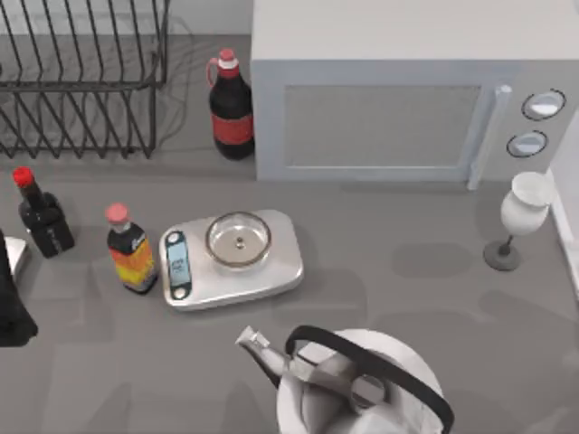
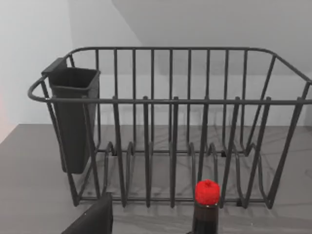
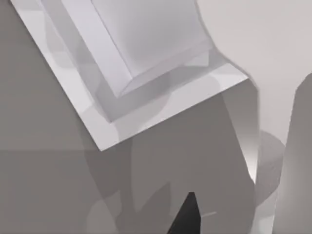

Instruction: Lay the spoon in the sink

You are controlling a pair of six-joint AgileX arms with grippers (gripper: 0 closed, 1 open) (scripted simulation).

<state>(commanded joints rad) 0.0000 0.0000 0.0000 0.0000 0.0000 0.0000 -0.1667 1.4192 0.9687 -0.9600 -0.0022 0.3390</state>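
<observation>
The spoon is out of view. The sink (image 3: 92,105) is a white rectangular basin whose rim corner lies below my right wrist camera; in the top view its white edge (image 1: 570,221) runs along the table's right side. A dark part of my right gripper (image 3: 187,217) hangs over the grey table beside that corner. My left gripper (image 2: 92,219) stays parked at the table's left edge (image 1: 9,307), facing the dish rack.
A wire dish rack (image 1: 81,81) with a black cutlery holder (image 2: 73,117) stands back left. In front of it are a red-capped dark bottle (image 1: 41,217), an orange-labelled bottle (image 1: 131,253) and a scale (image 1: 231,258). Also standing: cola bottle (image 1: 231,104), microwave (image 1: 407,90), wine glass (image 1: 520,212), kettle (image 1: 353,384).
</observation>
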